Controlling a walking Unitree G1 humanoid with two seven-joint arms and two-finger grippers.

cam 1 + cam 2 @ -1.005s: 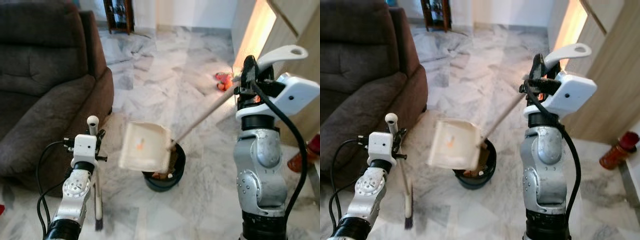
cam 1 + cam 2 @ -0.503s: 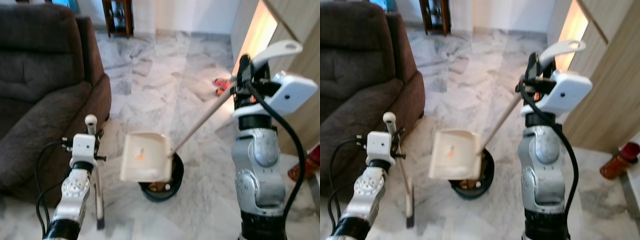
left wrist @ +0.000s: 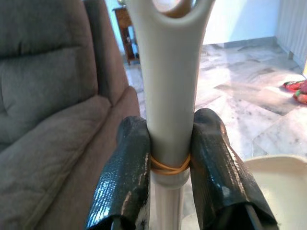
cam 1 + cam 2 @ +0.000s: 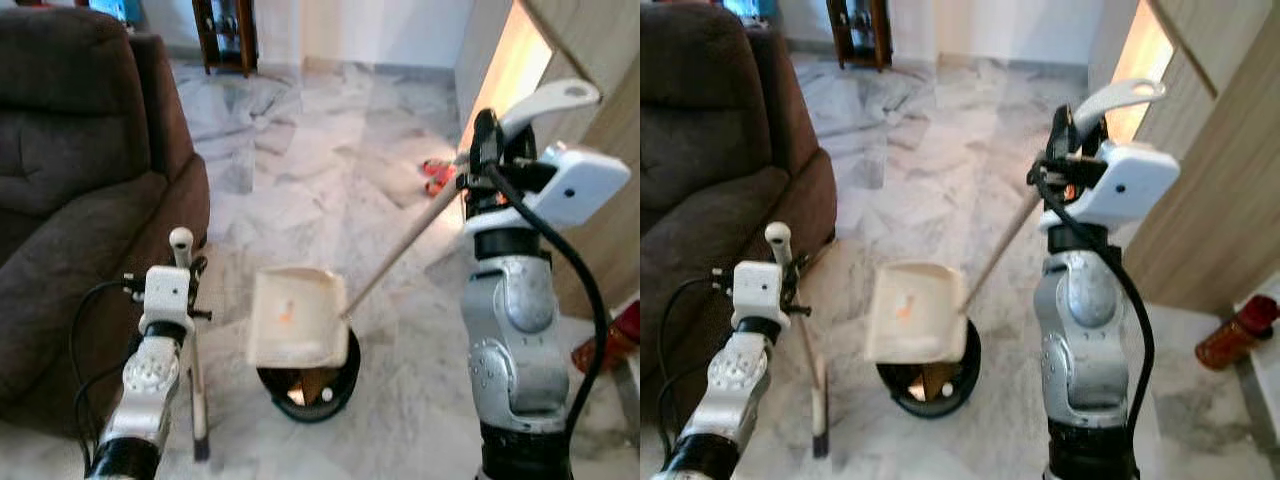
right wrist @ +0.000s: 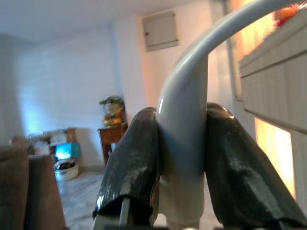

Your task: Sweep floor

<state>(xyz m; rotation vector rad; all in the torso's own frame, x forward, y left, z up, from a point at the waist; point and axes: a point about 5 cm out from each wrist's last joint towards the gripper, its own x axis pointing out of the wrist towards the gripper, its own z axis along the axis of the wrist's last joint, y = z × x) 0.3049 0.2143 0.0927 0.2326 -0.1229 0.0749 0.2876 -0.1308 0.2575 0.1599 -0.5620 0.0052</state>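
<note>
Both grippers pinch handles: right (image 5: 180, 158) cream dustpan (image 4: 297, 318), left (image 3: 168, 163) broom (image 4: 194, 360).

Silver metal arms w/ round joint housings, white camera boxes at wrists. Black cable loops along right arm (image 4: 520, 340), thinner black cable by left arm (image 4: 150, 385). Glossy black fingers (image 3: 127, 177).

The right gripper (image 4: 487, 150) clamps the grey handle of a long dustpan (image 4: 298, 318), whose cream pan hangs tilted over a black bin (image 4: 310, 380) on the marble floor (image 4: 320, 160). The left gripper (image 4: 190, 280) clasps an upright brush (image 4: 195, 385) beside the brown sofa (image 4: 80, 180).
</note>
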